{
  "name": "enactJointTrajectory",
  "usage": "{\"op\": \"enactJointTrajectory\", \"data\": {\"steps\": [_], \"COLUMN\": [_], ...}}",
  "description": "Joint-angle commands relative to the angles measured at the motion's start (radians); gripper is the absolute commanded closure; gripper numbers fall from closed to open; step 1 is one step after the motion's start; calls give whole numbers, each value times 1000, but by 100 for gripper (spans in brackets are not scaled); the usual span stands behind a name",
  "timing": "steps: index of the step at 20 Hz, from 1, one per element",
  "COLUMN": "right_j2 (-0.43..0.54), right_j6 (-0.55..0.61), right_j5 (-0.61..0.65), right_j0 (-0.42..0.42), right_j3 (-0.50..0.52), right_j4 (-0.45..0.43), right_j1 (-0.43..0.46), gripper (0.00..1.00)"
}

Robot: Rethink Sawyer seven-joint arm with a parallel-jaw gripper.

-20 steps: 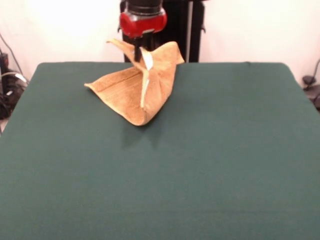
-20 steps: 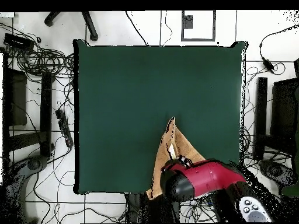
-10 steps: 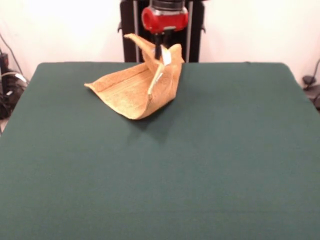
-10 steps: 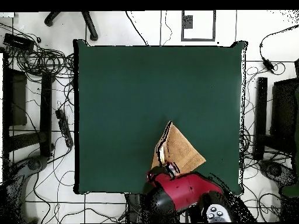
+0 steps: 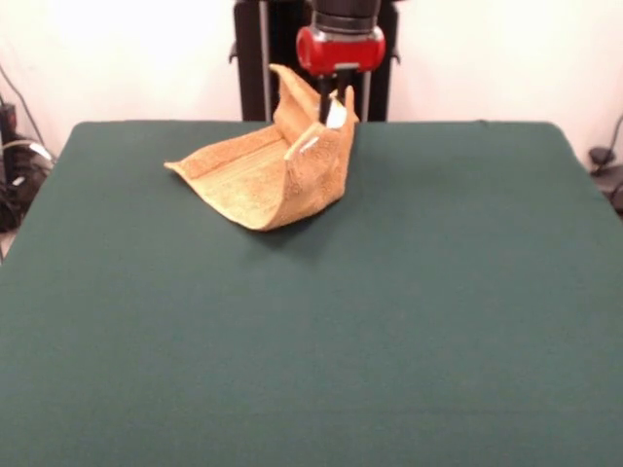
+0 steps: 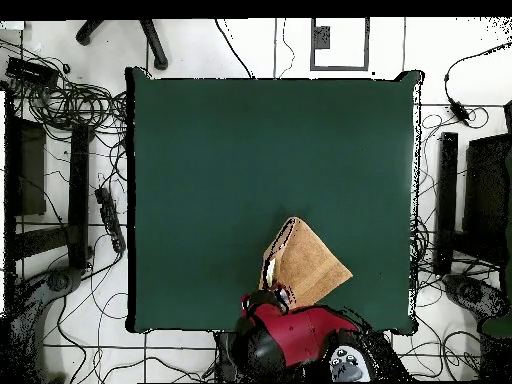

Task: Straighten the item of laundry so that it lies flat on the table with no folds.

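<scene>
The item of laundry (image 5: 268,175) is a golden-orange towel near the far edge of the green table (image 5: 389,321). Its left part rests on the cloth, while the right part is pulled up into a peak with a small white label showing. My gripper (image 5: 325,100) is shut on that raised peak, just under the red wrist. In the overhead view the towel (image 6: 308,262) lies close to the table's bottom edge (image 6: 180,326), and the red arm covers the gripper (image 6: 274,293) at the towel's lower left corner.
Black stands and tangled cables (image 6: 70,150) lie on the floor around the table. A dark pedestal post (image 5: 258,53) rises behind the towel.
The gripper has carried the towel's held corner to the right in the front view. The towel has opened out wider, and more of it rests on the table.
</scene>
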Motion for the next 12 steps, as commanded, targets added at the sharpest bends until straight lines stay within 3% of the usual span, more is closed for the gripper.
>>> {"op": "enactJointTrajectory", "data": {"steps": [1, 12], "right_j2": [-18, 24], "right_j6": [288, 299], "right_j5": [-108, -215], "right_j0": [48, 79], "right_j3": [26, 21], "right_j4": [145, 286], "right_j1": [152, 240], "gripper": [100, 100]}}
